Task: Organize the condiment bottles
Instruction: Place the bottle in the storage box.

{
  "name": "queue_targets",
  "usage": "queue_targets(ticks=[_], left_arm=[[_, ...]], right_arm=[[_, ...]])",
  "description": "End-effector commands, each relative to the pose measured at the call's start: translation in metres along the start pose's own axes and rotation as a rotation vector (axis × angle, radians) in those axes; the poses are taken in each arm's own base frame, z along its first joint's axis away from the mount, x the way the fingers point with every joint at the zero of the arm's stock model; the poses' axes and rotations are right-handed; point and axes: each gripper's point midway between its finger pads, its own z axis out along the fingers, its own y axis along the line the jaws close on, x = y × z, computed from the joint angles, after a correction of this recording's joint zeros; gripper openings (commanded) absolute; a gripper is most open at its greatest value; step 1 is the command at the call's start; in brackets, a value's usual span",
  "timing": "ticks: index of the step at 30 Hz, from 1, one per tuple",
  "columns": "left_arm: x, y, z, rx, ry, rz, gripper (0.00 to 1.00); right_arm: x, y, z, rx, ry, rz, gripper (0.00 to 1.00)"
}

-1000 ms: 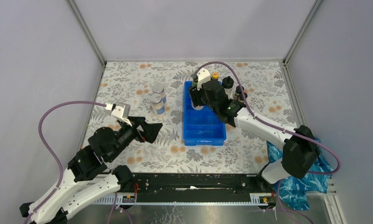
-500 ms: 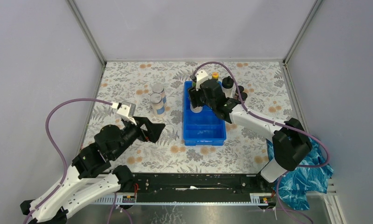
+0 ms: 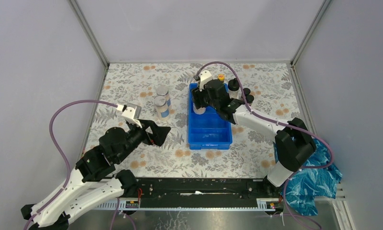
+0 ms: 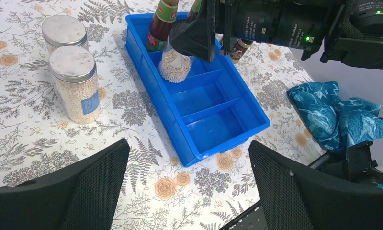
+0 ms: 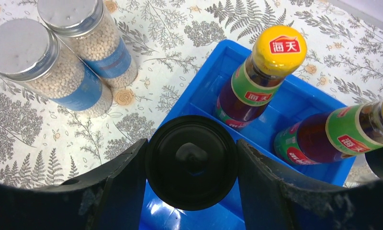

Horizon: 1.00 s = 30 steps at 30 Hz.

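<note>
Tablecloth (image 3: 132,81) | right hand (image 5: 191,165) clasps black-capped bottle (image 4: 175,64), shifted left in tray (image 4: 213,120) | left hand (image 4: 188,148) released

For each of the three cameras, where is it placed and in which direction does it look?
Top external: high behind the robot, looking down on the table; left arm and right arm show.
Left wrist: on the left arm, looking across at the blue tray; its open fingers frame the bottom.
Right wrist: looking down on the black-capped clear bottle between its fingers.
Shared: all show the tray and two silver-lidded jars.
</note>
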Motion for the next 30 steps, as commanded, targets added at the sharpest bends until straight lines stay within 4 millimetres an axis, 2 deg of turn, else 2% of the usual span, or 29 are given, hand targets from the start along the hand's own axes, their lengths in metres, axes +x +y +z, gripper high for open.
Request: queue_targets(ticks=[1,20,30], left_arm=[[-0.002,-0.004,0.005,0.018,-0.019,0.020,0.99],[0.005,-0.004,0.017,0.013,0.003,0.048,0.99],[0.008,-0.004,0.020,0.011,0.009,0.054,0.99]], right_arm=[[-0.058,-0.001,-0.001,-0.006,-0.152,0.023,0.00],[-0.046,-0.012,0.016,-0.009,-0.133,0.032,0.00],[-0.032,-0.011,0.026,-0.023,-0.115,0.033,0.00]])
